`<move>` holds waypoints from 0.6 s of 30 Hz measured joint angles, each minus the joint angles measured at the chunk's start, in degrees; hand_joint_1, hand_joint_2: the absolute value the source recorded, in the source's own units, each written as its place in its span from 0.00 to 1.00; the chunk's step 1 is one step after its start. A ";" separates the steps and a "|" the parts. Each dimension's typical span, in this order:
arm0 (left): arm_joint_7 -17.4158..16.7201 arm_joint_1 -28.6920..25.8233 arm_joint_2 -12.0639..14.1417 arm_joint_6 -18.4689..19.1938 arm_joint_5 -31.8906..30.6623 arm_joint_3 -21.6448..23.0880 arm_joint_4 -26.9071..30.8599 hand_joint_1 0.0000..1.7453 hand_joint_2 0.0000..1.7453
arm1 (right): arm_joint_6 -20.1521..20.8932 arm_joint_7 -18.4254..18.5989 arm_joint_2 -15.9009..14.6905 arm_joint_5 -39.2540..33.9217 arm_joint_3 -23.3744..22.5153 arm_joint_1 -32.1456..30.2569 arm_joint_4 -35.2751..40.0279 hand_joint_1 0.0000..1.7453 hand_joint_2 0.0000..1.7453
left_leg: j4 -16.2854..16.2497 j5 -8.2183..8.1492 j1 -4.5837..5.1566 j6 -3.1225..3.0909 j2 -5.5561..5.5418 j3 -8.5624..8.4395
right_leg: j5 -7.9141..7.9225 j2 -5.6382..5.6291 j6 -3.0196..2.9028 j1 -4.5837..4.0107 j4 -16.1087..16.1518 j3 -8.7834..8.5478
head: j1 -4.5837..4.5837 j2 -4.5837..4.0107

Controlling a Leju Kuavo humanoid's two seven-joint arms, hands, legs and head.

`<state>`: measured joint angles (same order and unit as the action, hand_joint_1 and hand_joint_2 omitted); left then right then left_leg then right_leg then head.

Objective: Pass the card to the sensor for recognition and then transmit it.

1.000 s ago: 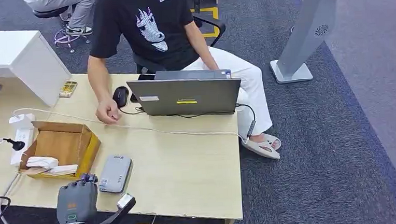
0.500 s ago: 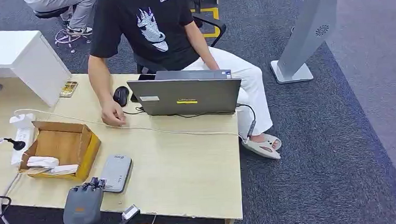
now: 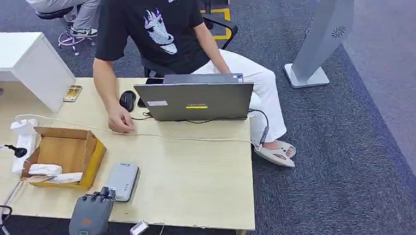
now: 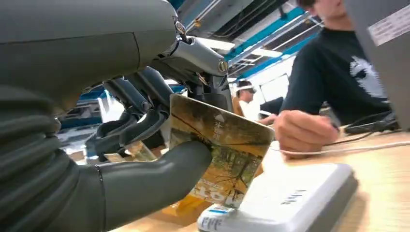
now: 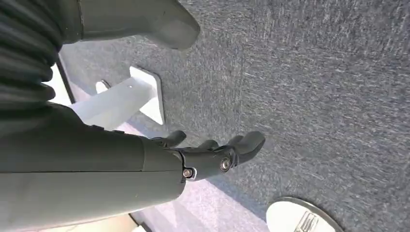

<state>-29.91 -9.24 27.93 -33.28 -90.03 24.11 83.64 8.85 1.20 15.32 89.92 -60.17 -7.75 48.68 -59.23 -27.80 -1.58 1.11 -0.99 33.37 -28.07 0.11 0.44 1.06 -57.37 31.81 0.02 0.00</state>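
Card (image 4: 222, 154) sitting pinched in our left hand (image 3: 92, 214), thumb on face, dark fingers (image 4: 130, 128) behind; lower corner hovering at near end of sensor (image 3: 122, 181), contact unclear. Sensor lying by front edge of tabletop (image 3: 199, 183), beside cardboard box (image 3: 66, 153). We are judging card thin, stiff, light, glossy, so likely slippery; we are gripping by one edge, leaving face free for reading. Right hand (image 5: 212, 154) hanging over carpet, fingers loosely apart, holding nothing. Person's hand (image 3: 120, 122) resting near far edge by laptop (image 3: 199, 101).
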 joint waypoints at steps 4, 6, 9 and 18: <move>28.86 -4.40 -8.26 -4.70 0.05 -10.68 7.79 1.00 1.00 | 0.11 0.48 0.02 0.00 -0.22 -0.04 -0.17 0.00 1.00 | -0.01 0.05 0.18 -0.10 0.01 0.02 | -0.01 -0.01 0.03 0.17 0.01 0.11 | 0.06 0.00; 42.87 -5.08 -16.17 -5.05 0.26 -17.69 12.26 1.00 1.00 | 0.22 0.48 0.09 0.00 -0.22 0.03 -0.22 0.00 1.00 | -0.02 0.06 0.21 -0.15 -0.06 0.11 | -0.02 0.07 0.05 0.19 0.01 0.06 | -0.06 0.00; 45.67 -5.43 -22.89 -4.68 0.66 -25.15 17.17 1.00 1.00 | 0.26 0.50 0.11 0.00 -0.20 0.04 -0.33 0.00 1.00 | -0.02 -0.05 0.33 -0.27 0.00 0.05 | 0.00 0.03 0.08 0.27 0.02 0.03 | -0.33 0.00; 45.04 -6.36 -31.32 -5.03 0.77 -33.84 21.32 1.00 1.00 | 0.26 0.50 0.11 0.00 -0.20 0.05 -0.42 0.00 1.00 | 0.00 0.05 0.28 -0.25 -0.22 0.07 | -0.02 0.25 0.09 0.24 -0.01 0.02 | -0.28 0.00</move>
<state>15.13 -15.60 -3.39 -38.32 -89.26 -9.73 104.96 9.11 1.70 15.43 89.92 -60.37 -7.71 48.26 -59.23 -27.75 -1.29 0.86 -1.21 33.44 -28.09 0.35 0.52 1.30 -57.37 31.82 -0.26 0.00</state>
